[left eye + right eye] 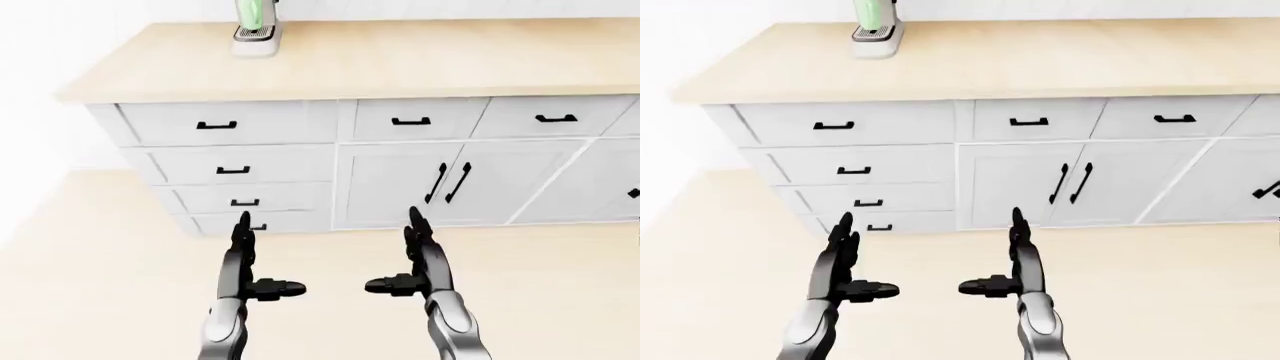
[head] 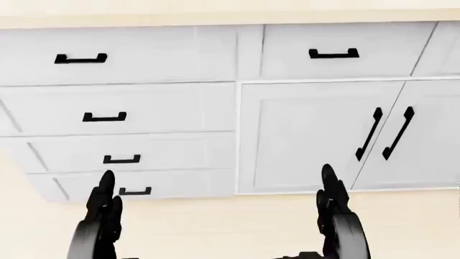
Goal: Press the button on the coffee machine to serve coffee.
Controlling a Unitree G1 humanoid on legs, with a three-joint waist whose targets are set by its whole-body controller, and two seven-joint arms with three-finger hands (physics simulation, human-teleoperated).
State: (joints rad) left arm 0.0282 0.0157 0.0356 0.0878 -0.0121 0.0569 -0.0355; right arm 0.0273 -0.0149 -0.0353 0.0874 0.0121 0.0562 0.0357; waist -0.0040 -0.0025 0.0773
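While both arms reach up from the bottom of the eye views, neither touches anything. Left robot hand [image 1: 243, 259] sits lower centre-left, fingers straight & pointing up the frame, thumb sticking out sideways toward centre: spread, nothing in it. Right robot hand [image 1: 418, 255] mirrors it lower centre-right, thumb jutting inward, also spread & empty. Thumb tips face each other w/ a clear gap between. Both hang over pale wood floor [image 1: 90, 255], well apart from the cabinets.

Coffee machine [image 1: 256, 31] stands at upper left of the left-eye view, on the light wood table [image 1: 420, 64], near its left end & toward the wall side. Only its lower part shows: white base w/ a dark drip grate, green cup on it cut off by the top edge. Button can't be made out.

Under the tabletop: white cabinet fronts w/ black handles. Drawer stack [image 1: 235, 169] at left-centre, four high; double doors [image 1: 450, 184] w/ two vertical handles just right of it; more drawers along the top row. Head view shows only these fronts plus the fingertips of both hands at its bottom edge.
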